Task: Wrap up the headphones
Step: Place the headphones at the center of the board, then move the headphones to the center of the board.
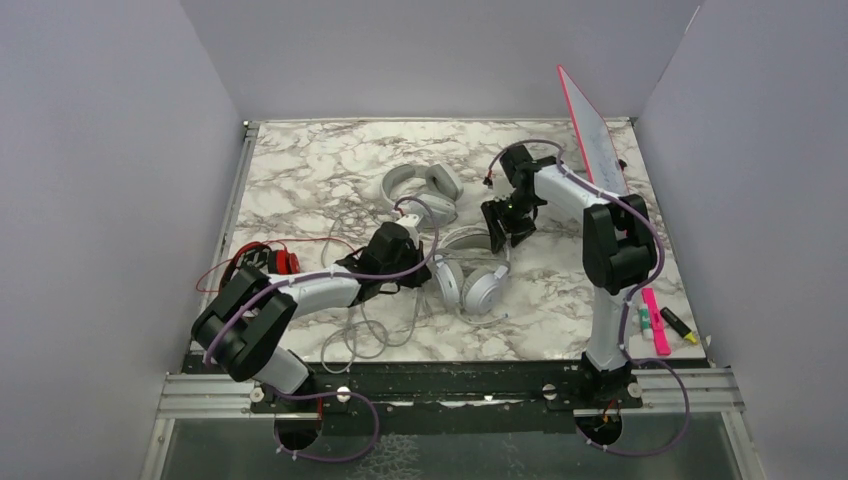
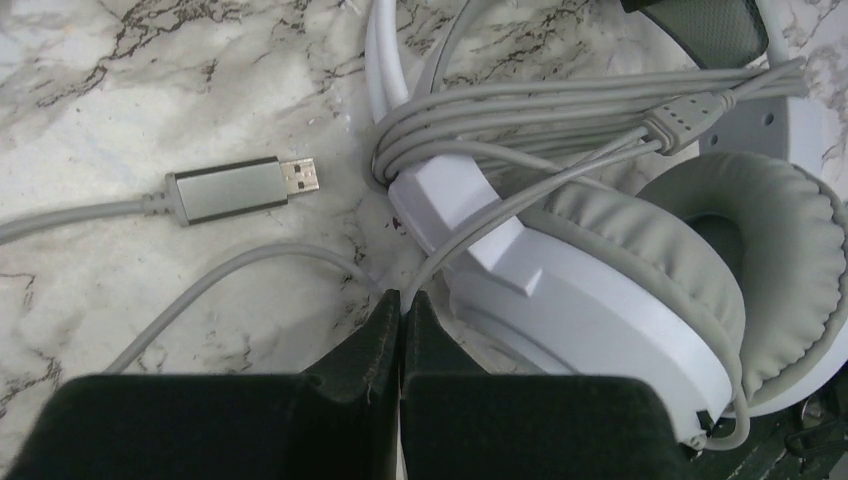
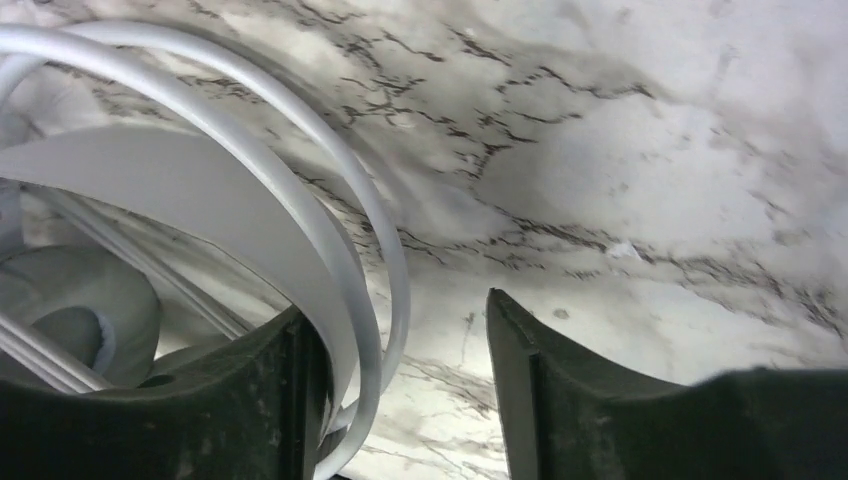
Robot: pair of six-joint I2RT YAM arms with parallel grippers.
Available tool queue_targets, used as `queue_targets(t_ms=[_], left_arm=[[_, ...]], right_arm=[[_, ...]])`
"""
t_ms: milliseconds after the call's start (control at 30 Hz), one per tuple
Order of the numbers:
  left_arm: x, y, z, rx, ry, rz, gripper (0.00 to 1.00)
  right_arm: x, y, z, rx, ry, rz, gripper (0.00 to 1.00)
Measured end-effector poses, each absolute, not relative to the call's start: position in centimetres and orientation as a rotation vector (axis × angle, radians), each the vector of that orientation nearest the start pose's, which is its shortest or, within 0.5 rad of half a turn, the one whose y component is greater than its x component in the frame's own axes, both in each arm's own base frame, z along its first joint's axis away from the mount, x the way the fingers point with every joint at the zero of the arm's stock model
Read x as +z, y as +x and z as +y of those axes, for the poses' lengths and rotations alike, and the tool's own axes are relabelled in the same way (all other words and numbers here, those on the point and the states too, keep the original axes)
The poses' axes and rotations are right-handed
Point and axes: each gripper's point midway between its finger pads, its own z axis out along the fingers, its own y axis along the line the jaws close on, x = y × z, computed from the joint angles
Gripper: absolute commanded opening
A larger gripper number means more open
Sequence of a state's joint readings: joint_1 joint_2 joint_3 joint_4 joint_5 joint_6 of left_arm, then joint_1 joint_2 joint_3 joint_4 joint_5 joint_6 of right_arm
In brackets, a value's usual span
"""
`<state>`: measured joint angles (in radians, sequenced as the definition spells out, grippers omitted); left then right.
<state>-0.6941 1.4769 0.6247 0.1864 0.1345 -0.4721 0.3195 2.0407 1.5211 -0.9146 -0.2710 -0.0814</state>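
The white-silver headset (image 1: 470, 275) lies in the middle of the desk (image 1: 300, 160). Its shell is smooth hard plastic, and its oval ear cushion (image 2: 720, 230) is soft, grey and a little wrinkled. Its thin grey cable (image 2: 560, 110) is wound several times around the yoke. The flat USB plug (image 2: 240, 190), in brushed metal, lies on the desk beside it.

The left gripper (image 2: 402, 300) is closed tight on this cable, which enters its tips from both sides. The right gripper (image 3: 400, 310) stands half wide, and the curved white headband (image 3: 300, 200) passes along its left finger, not clamped.

The light grey headset (image 1: 420, 190) lies nearer the far edge and the red-and-black headset (image 1: 265, 262) by the left edge. Highlighters (image 1: 656, 320) lie at the near right corner. A white board (image 1: 595, 130) with a red rim leans at the far right corner. The desk is white marble with dark veins, between plain pale walls (image 1: 100, 150).
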Motion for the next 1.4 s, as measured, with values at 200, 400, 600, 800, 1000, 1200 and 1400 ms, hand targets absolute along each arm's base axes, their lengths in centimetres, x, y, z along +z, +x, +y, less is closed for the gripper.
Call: queue_targets(t_ms=[200, 400, 600, 800, 1000, 1200, 1400], left_arm=[[5.3, 26.5, -29.0, -0.796, 0.335, 2.319, 0.0], [5.6, 25.6, -31.9, -0.861, 0.345, 2.31, 0.0], [5.4, 24.2, -34.9, -0.917, 0.328, 2.315, 0.0], [5.4, 22.5, -36.2, -0.944, 0.286, 2.307, 0.0], [5.1, 22.7, -35.4, -0.886, 0.288, 2.271, 0.0], [5.4, 23.8, -34.6, -0.787, 0.369, 2.205, 0.0], [5.7, 25.0, -33.8, -0.737, 0.351, 2.189, 0.0]], right_arm=[[5.5, 35.0, 14.3, 0.177, -0.573, 2.904, 0.73], [11.2, 36.2, 13.0, 0.063, -0.463, 2.762, 0.76], [14.9, 34.5, 15.0, 0.179, -0.5, 2.672, 0.76], [12.9, 30.4, 18.6, 0.452, -0.578, 2.757, 0.75], [10.5, 29.8, 21.4, 0.633, -0.477, 2.817, 0.74], [8.0, 29.2, 23.4, 0.672, -0.456, 2.874, 0.74], [7.1, 29.0, 24.0, 0.669, -0.466, 2.894, 0.73]])
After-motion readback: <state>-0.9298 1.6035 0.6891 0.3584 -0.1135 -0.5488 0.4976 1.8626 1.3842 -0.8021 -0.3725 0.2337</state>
